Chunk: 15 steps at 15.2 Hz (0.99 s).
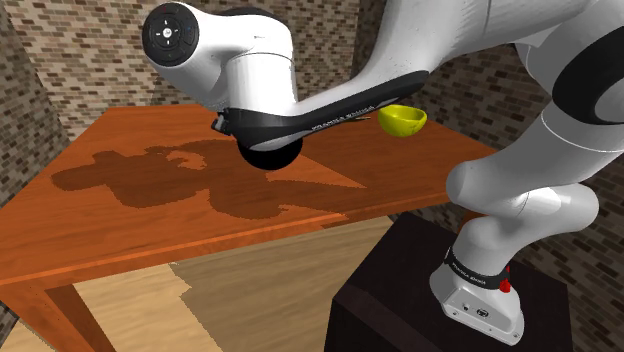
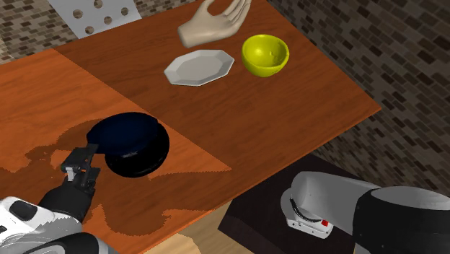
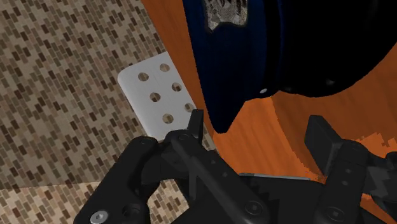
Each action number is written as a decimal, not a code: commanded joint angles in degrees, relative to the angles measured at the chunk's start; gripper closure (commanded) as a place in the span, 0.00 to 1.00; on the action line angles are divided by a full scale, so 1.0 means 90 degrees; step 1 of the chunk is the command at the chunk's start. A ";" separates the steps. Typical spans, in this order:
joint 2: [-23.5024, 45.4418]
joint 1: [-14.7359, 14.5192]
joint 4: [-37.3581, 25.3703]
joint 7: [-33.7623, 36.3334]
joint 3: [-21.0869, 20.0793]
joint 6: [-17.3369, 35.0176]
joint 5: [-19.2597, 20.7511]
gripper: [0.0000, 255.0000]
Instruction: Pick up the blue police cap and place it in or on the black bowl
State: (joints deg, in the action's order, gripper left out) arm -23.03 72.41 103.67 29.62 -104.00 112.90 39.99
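Gripper (image 3: 256, 127) spread, empty, just beside blue cap (image 2: 126, 131): risk of snagging its rim and dragging it aside.

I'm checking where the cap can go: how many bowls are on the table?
1 plainly: the yellow bowl, on the table beside the white plate, near the second exterior view's top. A black one may lie hidden under the dark blue cap.

- We see a dark blue police cap (image 2: 130, 143) on an orange wooden desk (image 2: 288, 115).
- Black fingers (image 2: 85, 154) sit just beside the cap.
- Well apart: a white plate (image 2: 200, 67) beside a yellow bowl (image 2: 265, 55).
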 commanded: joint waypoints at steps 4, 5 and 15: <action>0.0000 -0.0001 -0.0001 -0.0008 -0.0010 -0.0026 -0.0031 0.00; 0.0022 -0.0137 -0.0097 -0.0021 0.0004 -0.0215 -0.0053 0.00; 0.0035 -0.0448 -0.0412 -0.0079 -0.0001 -0.0730 -0.0146 0.00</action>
State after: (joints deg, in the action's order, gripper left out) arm -22.71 68.38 99.97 28.91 -104.01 106.34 38.69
